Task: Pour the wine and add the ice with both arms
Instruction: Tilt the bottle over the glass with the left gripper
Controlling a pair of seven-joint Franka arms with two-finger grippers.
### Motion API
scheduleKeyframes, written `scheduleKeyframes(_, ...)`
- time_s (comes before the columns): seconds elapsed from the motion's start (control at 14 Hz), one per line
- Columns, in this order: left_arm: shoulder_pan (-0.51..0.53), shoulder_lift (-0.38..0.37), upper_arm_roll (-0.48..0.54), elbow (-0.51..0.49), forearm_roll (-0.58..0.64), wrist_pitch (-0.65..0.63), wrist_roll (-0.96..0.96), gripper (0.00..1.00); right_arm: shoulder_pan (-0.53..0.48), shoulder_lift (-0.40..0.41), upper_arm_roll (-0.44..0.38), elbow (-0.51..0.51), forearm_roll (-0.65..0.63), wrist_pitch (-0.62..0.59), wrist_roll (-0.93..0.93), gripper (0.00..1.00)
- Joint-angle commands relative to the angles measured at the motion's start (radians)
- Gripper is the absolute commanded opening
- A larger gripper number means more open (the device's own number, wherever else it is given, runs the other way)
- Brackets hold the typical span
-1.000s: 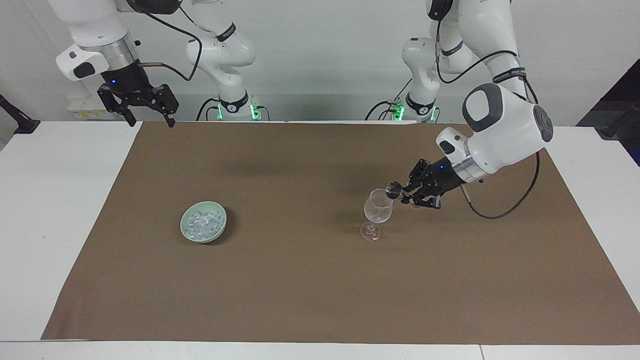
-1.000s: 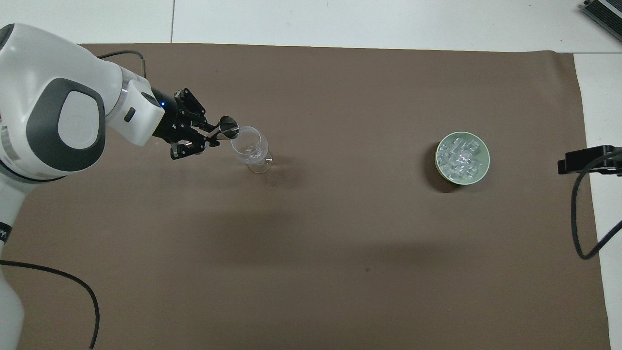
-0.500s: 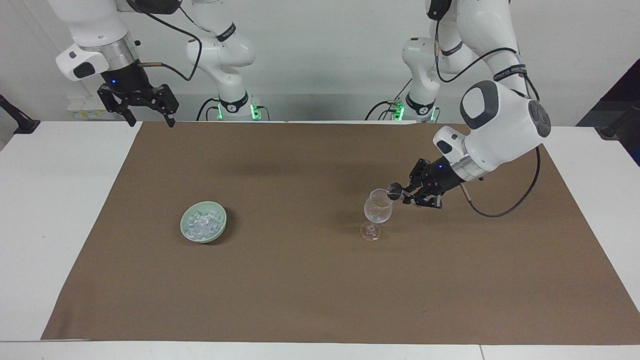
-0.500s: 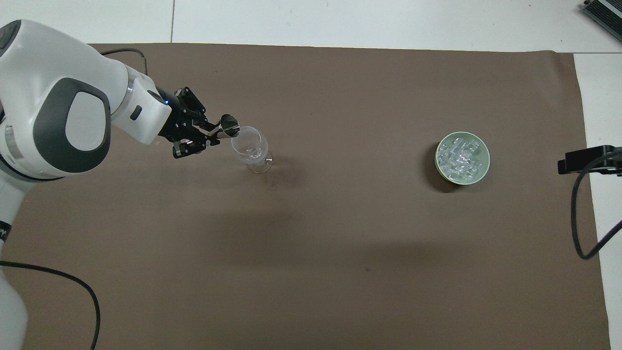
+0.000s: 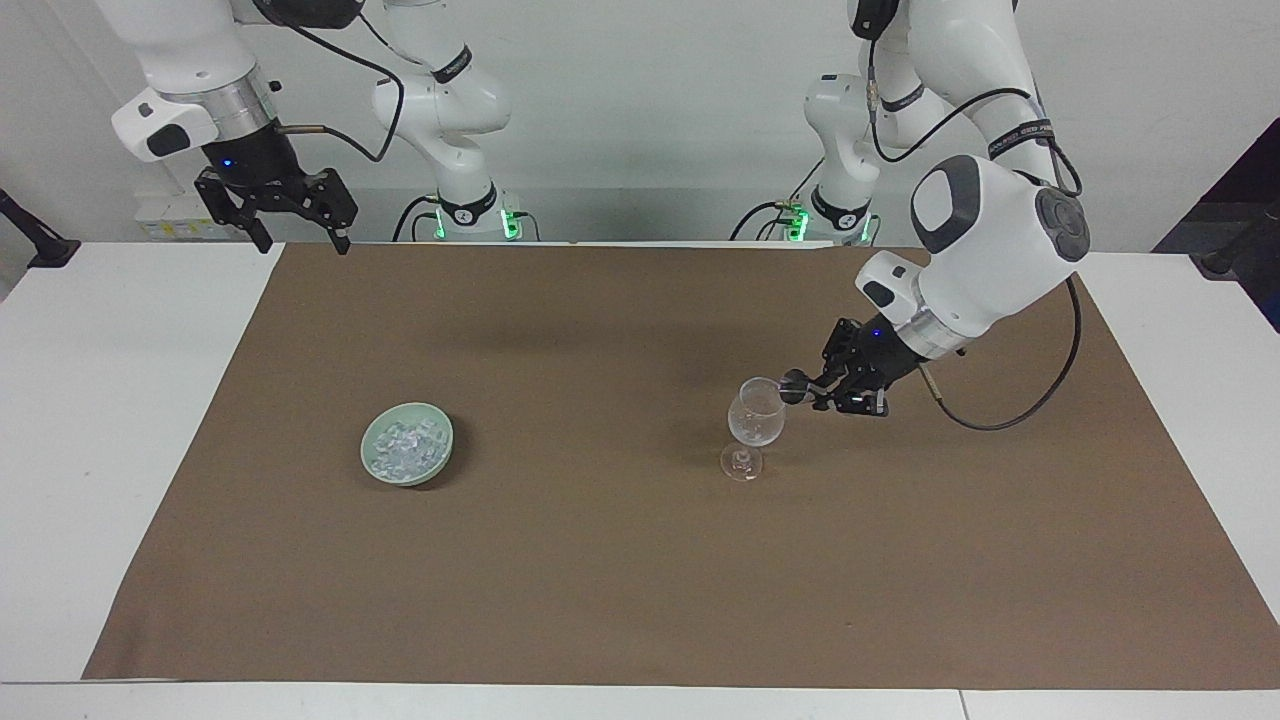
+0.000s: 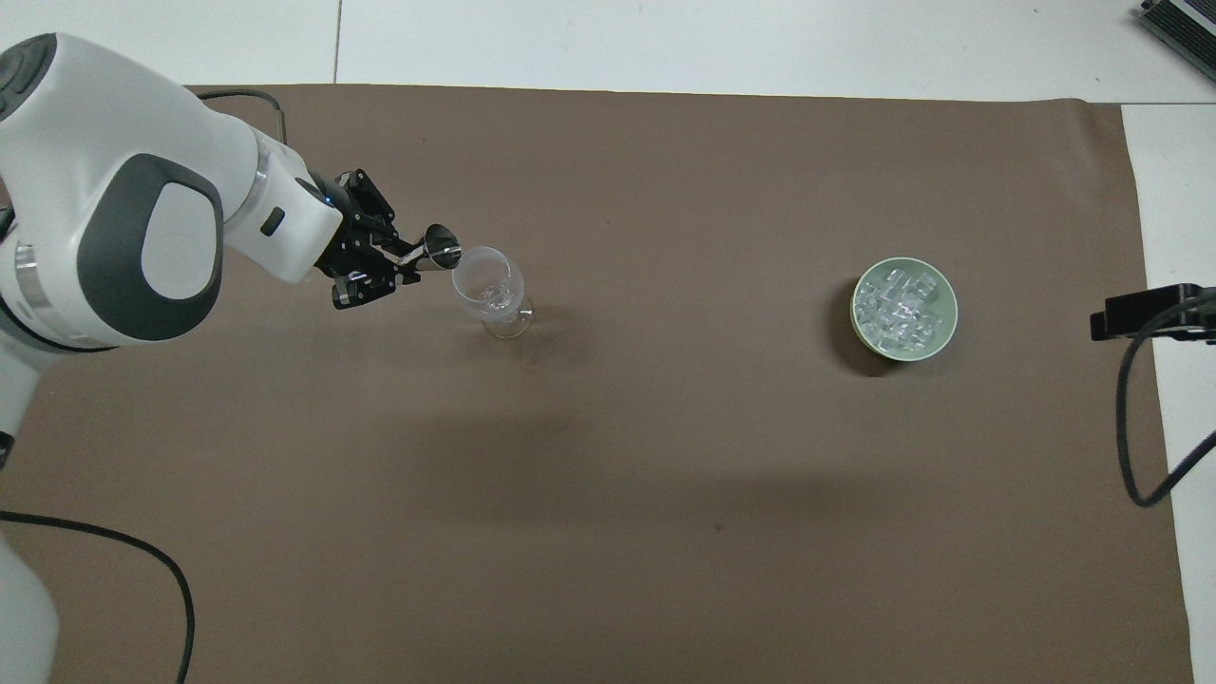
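A clear stemmed wine glass [image 5: 755,418] stands upright on the brown mat [image 5: 620,560]; it also shows in the overhead view [image 6: 491,290]. My left gripper [image 5: 812,390] is shut on a small metal measuring cup [image 5: 792,384], tipped on its side with its mouth at the glass's rim [image 6: 443,250]. The ice [image 5: 405,450] lies as several clear chunks in a pale green bowl [image 5: 374,467] toward the right arm's end; the bowl also shows in the overhead view [image 6: 940,339]. My right gripper [image 5: 295,238] is open and empty, waiting high over the mat's corner near its base.
The brown mat [image 6: 608,494] covers most of the white table [image 5: 110,420]. A black cable [image 6: 1135,418] hangs from the right arm at the mat's edge. A cable [image 5: 1000,420] loops from the left wrist.
The left arm's wrist has turned and risen a little, tipping the measuring cup further at the glass's rim. The right arm, glass and bowl have not moved.
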Motion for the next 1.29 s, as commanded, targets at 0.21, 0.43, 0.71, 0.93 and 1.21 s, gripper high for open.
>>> scheduleKeyframes(0.21,-0.051,0.001,0.03,0.017,0.051,0.006,-0.041,0.0,-0.006,-0.003,0.002,-0.002,-0.002,0.006,-0.028,1.0)
scheduleKeyframes(0.43,-0.063,0.002,0.031,0.017,0.078,0.003,-0.039,0.0,-0.006,-0.003,0.002,-0.002,-0.002,0.006,-0.028,1.0)
scheduleKeyframes(0.71,-0.077,0.004,0.033,0.02,0.094,0.003,-0.046,0.0,-0.006,-0.003,0.002,-0.002,-0.002,0.006,-0.028,1.0)
scheduleKeyframes(0.93,-0.083,0.013,0.039,0.031,0.112,0.003,-0.067,0.0,-0.006,-0.003,0.002,-0.002,-0.002,0.006,-0.028,1.0)
scheduleKeyframes(1.21,-0.099,0.016,0.041,0.039,0.138,0.002,-0.082,0.0,-0.006,-0.003,0.002,-0.002,-0.002,0.006,-0.028,1.0)
